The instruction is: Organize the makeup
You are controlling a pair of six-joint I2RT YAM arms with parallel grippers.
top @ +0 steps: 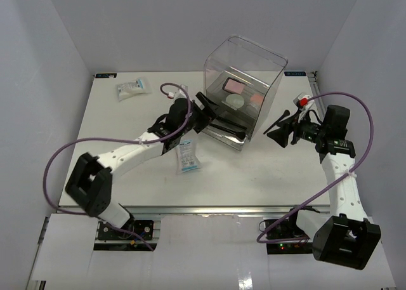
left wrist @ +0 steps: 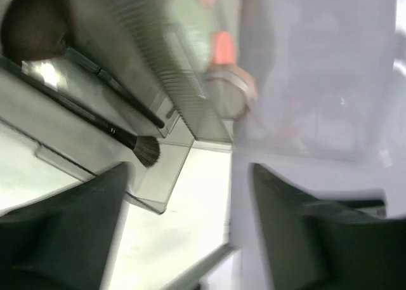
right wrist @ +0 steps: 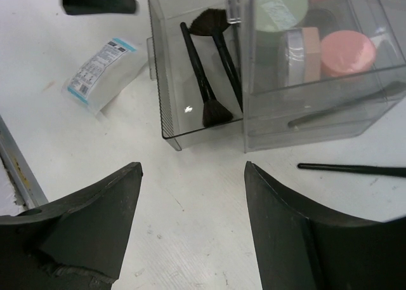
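Hanging wide and empty, the left claw (left wrist: 190, 195) faces the pulled-out drawer's (left wrist: 155, 188) front edge, with two brushes (left wrist: 114, 130) inside just ahead. The right claw (right wrist: 190, 176), also wide, has bare table (right wrist: 190, 239) beneath; a packet (right wrist: 101, 71) lies ahead-left.

Clear glossy plastic box (top: 269, 68) — matt white table (top: 254, 176), soft-bristled brushes (right wrist: 198, 71).

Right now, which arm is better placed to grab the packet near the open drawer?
Probably left. The packet lies beside the left arm, and the left end effector is open and empty at the drawer. The right end effector, also open, sits beside the clear box.
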